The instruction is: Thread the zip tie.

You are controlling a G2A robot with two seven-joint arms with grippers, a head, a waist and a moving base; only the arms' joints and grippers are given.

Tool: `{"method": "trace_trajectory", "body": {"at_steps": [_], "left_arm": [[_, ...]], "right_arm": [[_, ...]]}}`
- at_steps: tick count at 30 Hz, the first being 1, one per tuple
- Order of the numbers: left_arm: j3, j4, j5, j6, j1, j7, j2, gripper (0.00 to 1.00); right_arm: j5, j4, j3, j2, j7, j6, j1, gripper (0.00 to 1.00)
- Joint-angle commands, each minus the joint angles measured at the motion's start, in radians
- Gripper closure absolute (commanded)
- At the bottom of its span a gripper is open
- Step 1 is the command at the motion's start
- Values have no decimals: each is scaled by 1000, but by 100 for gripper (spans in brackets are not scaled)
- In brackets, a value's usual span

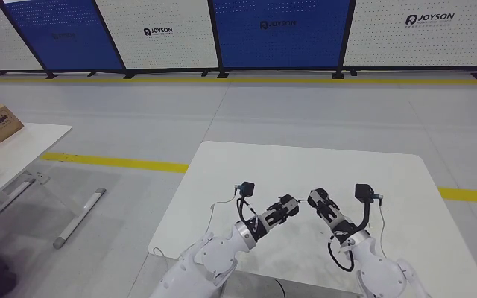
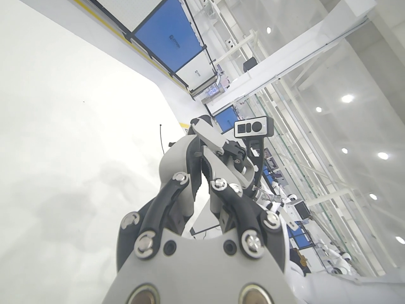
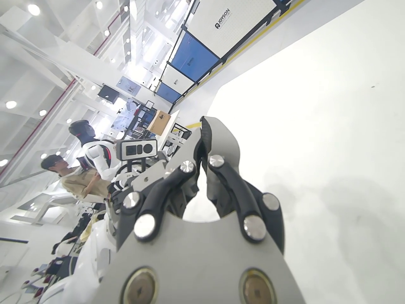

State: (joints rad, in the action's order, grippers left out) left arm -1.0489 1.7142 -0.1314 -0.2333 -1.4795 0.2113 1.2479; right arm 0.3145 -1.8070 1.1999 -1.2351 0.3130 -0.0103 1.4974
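Left gripper (image 2: 198, 148) and right gripper (image 3: 202, 140) are tip to tip above the middle of the white desk (image 1: 246, 171). Both sets of fingers are pressed together with no gap. A thin black plastic zip tie (image 2: 161, 139) sticks out just beside the left fingers, over the desk. Cannot tell which fingers clamp it.

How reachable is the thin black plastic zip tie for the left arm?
Probably yes: the thin black plastic zip tie pokes out beside the left gripper's shut fingers, nothing between; it may already be held.
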Motion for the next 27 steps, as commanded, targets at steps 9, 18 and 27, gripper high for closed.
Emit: {"method": "trace_trajectory", "body": {"at_steps": [9, 18, 27], "left_arm": [[-4, 19, -3, 52, -10, 8, -5, 100], [-4, 3, 26, 81, 2, -9, -4, 100], [-5, -5, 25, 97, 7, -35, -4, 100]], "right_arm": [[1, 4, 4, 1, 21, -2, -1, 82], [7, 9, 3, 2, 35, 8, -2, 75], [18, 7, 5, 3, 47, 10, 0, 75]]}}
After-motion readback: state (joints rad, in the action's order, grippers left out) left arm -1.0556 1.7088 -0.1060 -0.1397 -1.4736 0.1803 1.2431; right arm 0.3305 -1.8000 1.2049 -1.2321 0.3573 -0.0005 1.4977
